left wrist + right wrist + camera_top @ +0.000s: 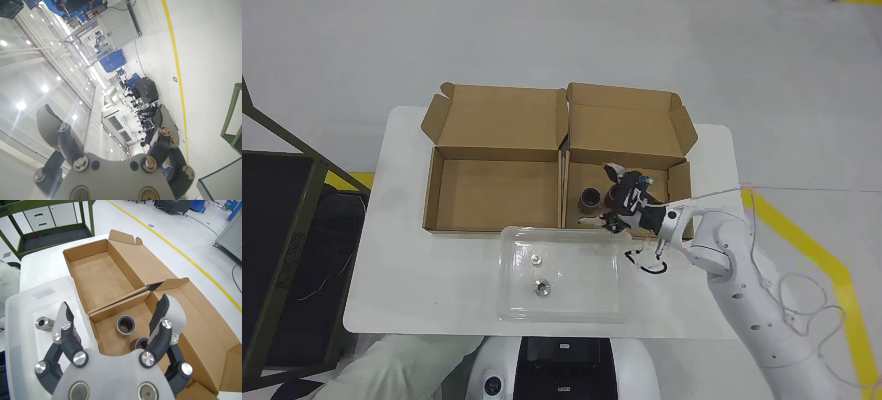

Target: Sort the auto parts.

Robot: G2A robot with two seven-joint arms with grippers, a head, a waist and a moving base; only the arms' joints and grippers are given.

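Right gripper (115, 306) hangs over the right box (627, 120), on the side next to the bin (504, 300). Its fingers are spread wide with nothing between them. Below it, two dark ringed bushings stand on the box floor: one (125, 325) sits out in the open, the other (141, 343) is close beside it and partly hidden by the gripper's palm. The left box (492, 195) has bare cardboard showing.

In the clear bin, one metal part (537, 260) lies nearer the boxes and a second part (540, 288) lies nearer the robot. From the right wrist, one of them reads as a short hollow sleeve (43, 324) standing on its end.

The left gripper (104, 111) is out of the play. It points off into the room, wide open and empty.

So where are we? With bushings boxed and empty fingers above them, this looks like the gap between a drop and the next pick. Two pieces appear to be left in the bin. They look like a different kind from the bushings, so I'd guess the left box is their home.

The next move calls for the right gripper to lift clear of the cardboard wall, cross the bin's rim and come down with its fingers astride the sleeve. That sleeve is small and round on slick plastic, so it could tip or skid if only one finger touches it. A square, centred close is the thing.
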